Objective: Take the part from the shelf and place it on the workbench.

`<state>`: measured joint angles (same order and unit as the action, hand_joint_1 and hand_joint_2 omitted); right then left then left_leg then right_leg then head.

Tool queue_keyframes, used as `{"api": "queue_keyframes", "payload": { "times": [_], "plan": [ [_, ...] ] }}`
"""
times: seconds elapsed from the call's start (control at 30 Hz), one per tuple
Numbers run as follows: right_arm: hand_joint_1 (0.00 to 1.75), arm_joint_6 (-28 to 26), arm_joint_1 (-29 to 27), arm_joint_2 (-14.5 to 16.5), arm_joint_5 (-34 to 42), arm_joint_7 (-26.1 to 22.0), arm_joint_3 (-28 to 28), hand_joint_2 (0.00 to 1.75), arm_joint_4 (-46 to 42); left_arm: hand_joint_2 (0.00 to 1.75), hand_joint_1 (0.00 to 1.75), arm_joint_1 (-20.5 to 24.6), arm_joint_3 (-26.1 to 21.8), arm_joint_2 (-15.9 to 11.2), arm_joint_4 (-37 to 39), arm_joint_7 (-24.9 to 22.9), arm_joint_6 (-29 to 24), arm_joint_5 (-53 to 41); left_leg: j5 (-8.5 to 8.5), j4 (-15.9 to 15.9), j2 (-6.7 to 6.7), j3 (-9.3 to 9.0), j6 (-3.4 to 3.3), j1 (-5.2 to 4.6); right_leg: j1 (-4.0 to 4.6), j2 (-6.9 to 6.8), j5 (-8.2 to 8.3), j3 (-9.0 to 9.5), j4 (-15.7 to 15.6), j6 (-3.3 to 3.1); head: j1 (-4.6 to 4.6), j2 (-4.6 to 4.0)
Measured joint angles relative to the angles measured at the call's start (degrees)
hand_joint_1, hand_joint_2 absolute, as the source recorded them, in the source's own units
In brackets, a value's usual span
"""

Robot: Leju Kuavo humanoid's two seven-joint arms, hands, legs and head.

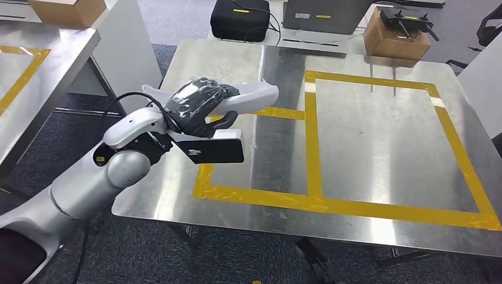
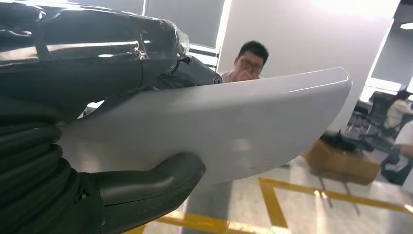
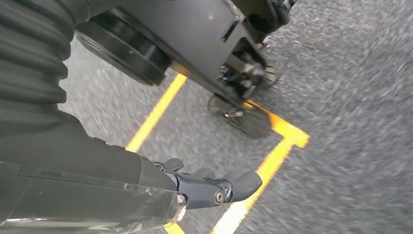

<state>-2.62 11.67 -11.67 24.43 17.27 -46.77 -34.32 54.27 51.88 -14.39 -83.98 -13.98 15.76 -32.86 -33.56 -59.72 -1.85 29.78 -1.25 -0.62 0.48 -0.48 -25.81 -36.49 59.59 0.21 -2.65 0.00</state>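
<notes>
Looking down on a steel-topped table [image 1: 379, 148], shining and reflecting the room lights, marked with yellow tape [image 1: 312, 148] into two rectangles side by side. Standing on dark blue-grey carpet [image 1: 148, 248], with a second steel table [image 1: 41, 65] off to the left, also carrying yellow tape. Counting two cardboard boxes: one [image 1: 395, 36] beyond the far edge of the main table with a black controller-like device [image 1: 407, 21] lying on top, another [image 1: 68, 10] on the second table. Counting one black case [image 1: 241, 19] on a white surface beyond the table. Gripping one white part [image 1: 251, 94] in the left hand [image 1: 198, 105], fingers wrapped over the top and the thumb [image 2: 160, 183] pressing underneath; long, smooth, slightly curved piece held clear above the table's left portion, near the left rectangle's far edge. Hanging low over the carpet with the right hand [image 3: 214, 187], holding nothing, fingers bending loosely inward, above yellow floor lines [image 3: 272, 161]. Showing one person [image 2: 248, 61] behind the part against a white wall in the left wrist view, and others seated further off at the edge.
</notes>
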Motion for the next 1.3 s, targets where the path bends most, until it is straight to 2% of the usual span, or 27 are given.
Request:
{"api": "queue_keyframes", "payload": {
  "times": [0.27,0.47,0.63,1.3],
  "plan": [
    [0.0,-1.7,-1.0,-2.0,5.7,-0.1,-0.3,1.75,-0.2,1.75,1.75,1.1,5.2,1.3,10.9,3.3,1.4,-1.9,0.0,0.0,0.33,0.01,-0.01,0.0,-0.04,0.03,0.0,0.01,0.0,0.0,0.01,0.0],
    [0.0,-1.7,-0.9,-2.1,6.3,-0.4,-0.5,1.75,-0.2,1.75,1.75,1.5,6.2,1.5,12.9,3.8,2.5,-2.0,-0.01,0.0,0.56,0.01,-0.01,0.0,-0.06,0.06,0.0,0.01,0.0,0.0,-0.01,0.0],
    [0.0,-1.5,-0.6,-2.1,8.0,-1.3,-1.3,1.75,-0.5,1.75,1.75,1.7,9.9,1.3,18.5,4.9,4.4,-2.0,-0.02,0.0,1.32,-0.03,-0.02,0.0,-0.08,0.38,0.0,0.0,0.0,0.0,0.01,0.0],
    [0.0,-1.2,-1.0,-2.0,9.3,-1.5,-3.9,1.75,-0.5,1.75,1.75,2.3,15.4,0.2,24.3,5.1,4.8,-2.0,-0.02,0.0,1.85,-0.11,-0.01,0.01,-0.08,0.73,0.02,-0.02,0.0,0.0,0.01,0.0]
  ]
}}
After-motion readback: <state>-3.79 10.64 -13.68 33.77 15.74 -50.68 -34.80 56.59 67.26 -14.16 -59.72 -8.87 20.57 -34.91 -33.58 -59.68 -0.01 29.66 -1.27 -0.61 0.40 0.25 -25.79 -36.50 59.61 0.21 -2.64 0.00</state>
